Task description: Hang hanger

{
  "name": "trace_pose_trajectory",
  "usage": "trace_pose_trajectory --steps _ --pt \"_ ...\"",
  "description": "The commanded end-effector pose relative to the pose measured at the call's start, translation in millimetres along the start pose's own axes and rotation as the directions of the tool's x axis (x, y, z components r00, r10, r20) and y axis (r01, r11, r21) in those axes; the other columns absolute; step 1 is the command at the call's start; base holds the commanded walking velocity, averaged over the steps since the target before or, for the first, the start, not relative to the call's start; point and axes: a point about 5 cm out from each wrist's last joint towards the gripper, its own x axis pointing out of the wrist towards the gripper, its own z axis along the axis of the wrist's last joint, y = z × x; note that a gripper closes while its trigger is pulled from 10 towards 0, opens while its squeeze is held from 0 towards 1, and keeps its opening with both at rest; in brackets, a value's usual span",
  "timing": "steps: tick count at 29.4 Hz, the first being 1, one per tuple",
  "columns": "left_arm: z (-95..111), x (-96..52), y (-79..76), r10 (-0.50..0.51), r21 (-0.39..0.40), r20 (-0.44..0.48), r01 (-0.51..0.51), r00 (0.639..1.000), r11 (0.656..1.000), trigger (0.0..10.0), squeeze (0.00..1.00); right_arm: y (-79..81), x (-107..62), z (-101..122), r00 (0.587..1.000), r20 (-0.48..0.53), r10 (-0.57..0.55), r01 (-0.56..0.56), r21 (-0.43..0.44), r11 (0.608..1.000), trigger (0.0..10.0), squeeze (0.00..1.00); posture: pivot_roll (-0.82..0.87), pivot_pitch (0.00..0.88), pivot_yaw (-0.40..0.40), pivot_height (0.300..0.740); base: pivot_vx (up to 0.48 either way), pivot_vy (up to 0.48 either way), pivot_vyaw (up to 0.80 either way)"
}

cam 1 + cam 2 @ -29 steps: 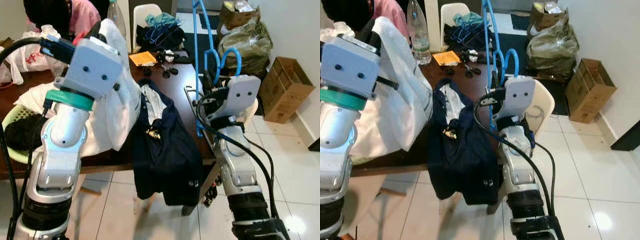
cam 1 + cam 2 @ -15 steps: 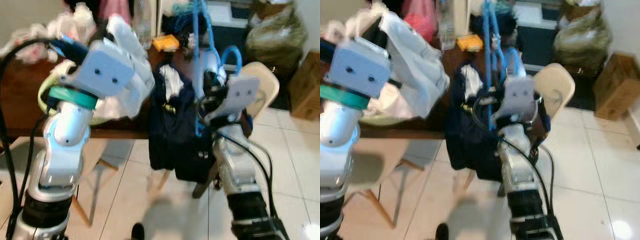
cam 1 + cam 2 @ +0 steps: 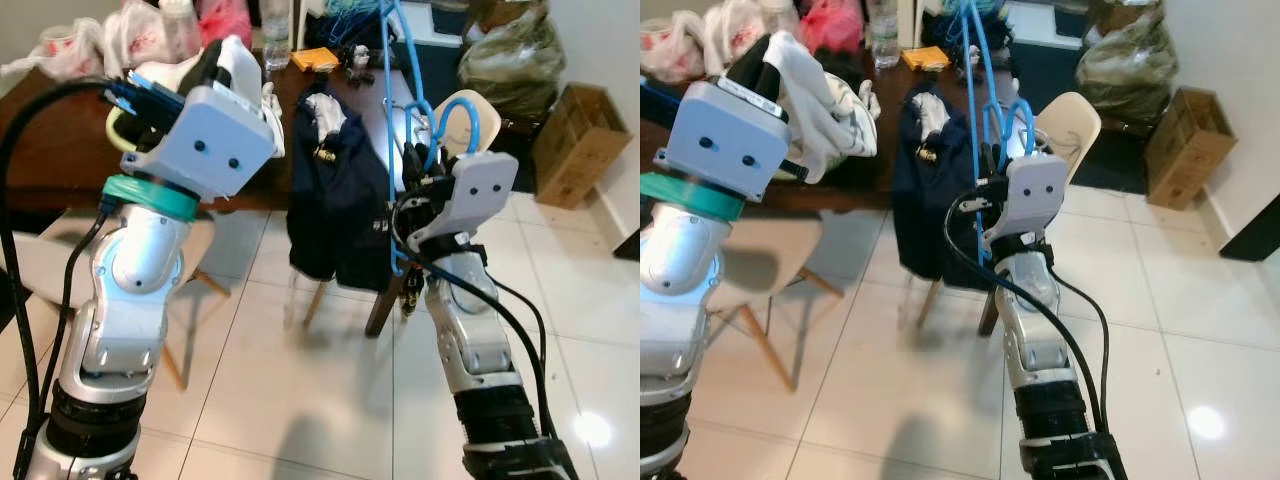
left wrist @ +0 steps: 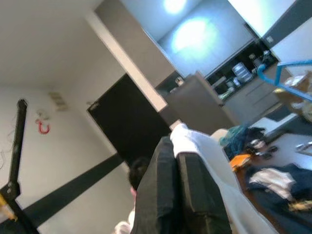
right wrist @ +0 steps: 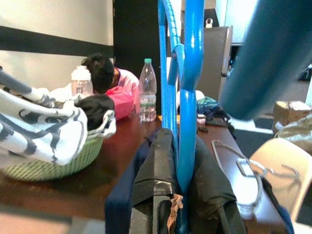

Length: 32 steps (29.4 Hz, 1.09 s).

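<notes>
My right gripper [image 3: 412, 168] is shut on a blue plastic hanger [image 3: 388, 90], held upright with its hook [image 3: 456, 106] curling to the right. The right wrist view has the hanger's bar [image 5: 188, 102] pinched between the black fingers [image 5: 152, 185]. Raised at the left, my left gripper [image 3: 762, 62] is shut on a white garment, which hangs over it. White cloth [image 4: 194, 144] lies over the fingers [image 4: 175, 195] in the left wrist view.
A dark wooden table [image 3: 60, 165] stands ahead with a green basket [image 5: 58, 161], a bottle [image 5: 147, 92] and clutter. A navy jacket [image 3: 335, 195] hangs off its edge. A beige chair [image 3: 1076, 120], a cardboard box [image 3: 572, 140], another chair [image 3: 750, 270]. A person [image 5: 105, 73] sits beyond.
The whole picture has shifted: the table and jacket now lie farther off and more tiled floor shows. Both grippers keep their hold on hanger and white garment.
</notes>
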Motion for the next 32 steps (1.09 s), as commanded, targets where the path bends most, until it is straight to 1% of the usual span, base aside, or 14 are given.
trace_pose_trajectory --steps 1,15,19,20,21,22,24,25,26,27,28,30,31,32 --pt "6.1 0.0 -0.4 0.000 0.009 0.036 -0.001 0.999 1.000 10.0 0.00 -4.0 -1.8 0.5 1.000 0.003 -0.013 0.013 -0.005 1.000 10.0 0.00 0.04 0.054 0.039 0.740 -0.450 0.000 0.00" --pt "6.1 -0.2 -3.4 -0.024 0.031 0.052 0.022 0.998 0.999 10.0 0.00 -3.6 -2.2 -0.1 1.000 -0.001 -0.012 0.012 -0.005 1.000 10.0 0.00 0.04 0.054 0.039 0.740 -0.438 0.000 0.00" --pt "5.0 -0.5 -4.2 -0.025 0.027 0.050 0.024 0.998 0.999 10.0 0.00 -3.5 -2.2 -0.3 1.000 -0.002 -0.010 0.010 -0.006 1.000 10.0 0.00 0.04 0.056 0.038 0.740 -0.172 0.000 0.00" --pt "3.3 -0.7 -4.6 -0.023 0.018 0.034 0.022 0.999 1.000 10.0 0.00 -3.5 -2.2 -0.3 1.000 -0.003 -0.010 0.010 -0.006 1.000 10.0 0.00 0.04 0.057 0.038 0.740 0.000 0.000 0.00" --pt "-5.0 -1.4 -5.6 -0.010 -0.064 -0.049 0.007 0.999 0.998 10.0 0.00 -3.4 -2.5 -0.3 1.000 -0.004 -0.009 0.009 -0.007 1.000 10.0 0.00 0.04 0.058 0.038 0.740 0.000 0.000 0.00" --pt "-5.0 -1.4 -5.6 -0.010 -0.064 -0.049 0.007 0.999 0.998 10.0 0.00 -3.4 -2.5 -0.3 1.000 -0.004 -0.009 0.009 -0.007 1.000 10.0 0.00 0.04 0.058 0.038 0.740 0.000 0.000 0.00" --pt "-16.4 -3.3 -7.8 -0.013 -0.168 -0.155 -0.013 0.988 0.986 10.0 0.00 -3.4 -2.9 -0.5 1.000 -0.006 -0.008 0.008 -0.008 1.000 10.0 0.00 0.04 0.058 0.038 0.740 0.000 0.000 0.00" --pt "-25.2 -6.4 -9.4 -0.020 -0.227 -0.226 -0.032 0.974 0.973 10.0 0.00 -3.2 -3.6 -1.1 1.000 -0.010 -0.003 0.003 -0.011 1.000 10.0 0.00 0.03 0.059 0.038 0.740 0.000 0.000 0.00" --pt "-25.2 -6.4 -9.4 -0.020 -0.227 -0.226 -0.032 0.974 0.973 10.0 0.00 -3.2 -3.6 -1.1 1.000 -0.010 -0.003 0.003 -0.011 1.000 10.0 0.00 0.03 0.059 0.038 0.740 0.000 0.000 0.00" --pt "-30.5 -8.7 -10.6 -0.027 -0.262 -0.268 -0.046 0.963 0.964 10.0 0.00 -3.1 -4.0 -1.5 1.000 -0.013 0.000 0.000 -0.012 1.000 10.0 0.00 0.03 0.059 0.037 0.740 0.000 0.000 0.00" --pt "-38.5 -13.0 -14.1 -0.061 -0.320 -0.326 -0.049 0.943 0.946 10.0 0.00 -3.0 -4.9 -2.5 1.000 -0.018 0.007 -0.007 -0.015 1.000 10.0 0.00 0.03 0.062 0.037 0.740 0.000 0.000 0.00" --pt "-38.5 -13.0 -14.1 -0.061 -0.320 -0.326 -0.049 0.943 0.946 10.0 0.00 -3.0 -4.9 -2.5 1.000 -0.018 0.007 -0.007 -0.015 1.000 10.0 0.00 0.03 0.062 0.037 0.740 0.000 0.000 0.00" --pt "-45.8 -17.8 -18.6 -0.109 -0.378 -0.379 -0.046 0.919 0.925 10.0 0.00 -3.1 -5.7 -3.5 1.000 -0.023 0.012 -0.013 -0.018 1.000 10.0 0.00 0.03 0.063 0.035 0.740 0.000 0.000 0.00" --pt "-45.8 -17.8 -18.6 -0.109 -0.378 -0.379 -0.046 0.919 0.925 10.0 0.00 -3.1 -5.7 -3.5 1.000 -0.023 0.012 -0.013 -0.018 1.000 10.0 0.00 0.03 0.063 0.035 0.740 0.000 0.000 0.00"
